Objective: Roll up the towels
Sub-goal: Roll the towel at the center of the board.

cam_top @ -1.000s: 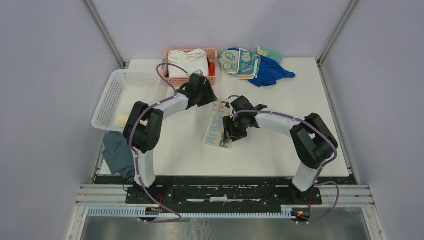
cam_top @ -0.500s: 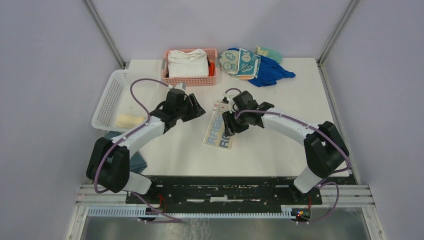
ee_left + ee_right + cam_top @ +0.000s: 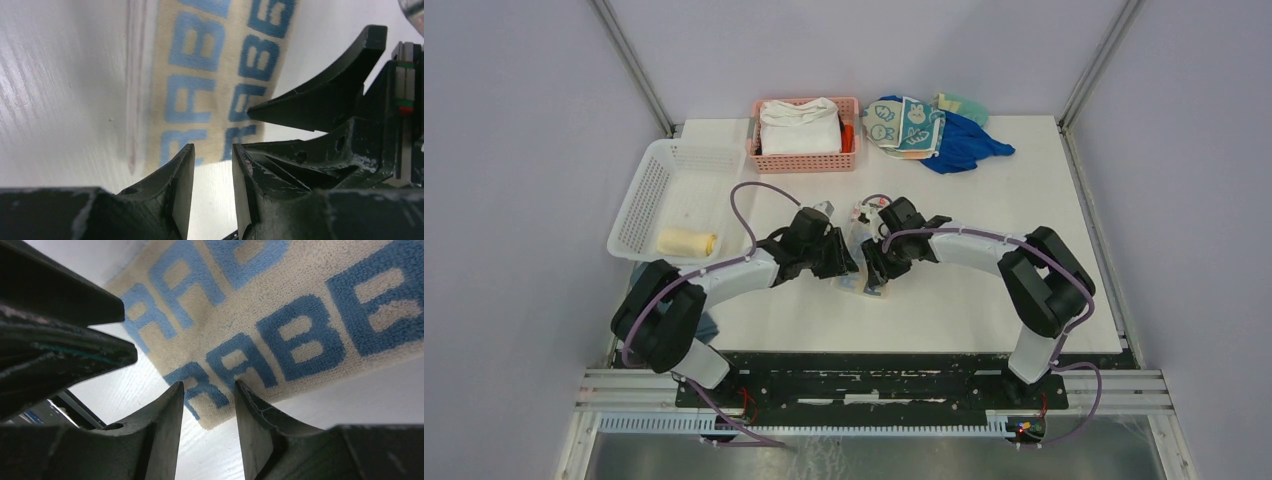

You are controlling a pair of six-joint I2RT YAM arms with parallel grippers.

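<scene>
While my left claw [image 3: 213,150] and right claw [image 3: 207,387] hang narrowly spread, empty, at near edge of RABBIT towel [image 3: 215,75] flat on table [image 3: 1024,190], white basket [image 3: 639,195] holds rolled yellow towel [image 3: 686,242]; pink basket [image 3: 809,162] holds white folded cloth [image 3: 801,128]

My left arm [image 3: 734,275] and right arm [image 3: 969,243] wore white shells, bulky black joint housings, thin purple cables [image 3: 732,203] looped along each, matte black jaws tapered to points, edges scuffed pale
</scene>
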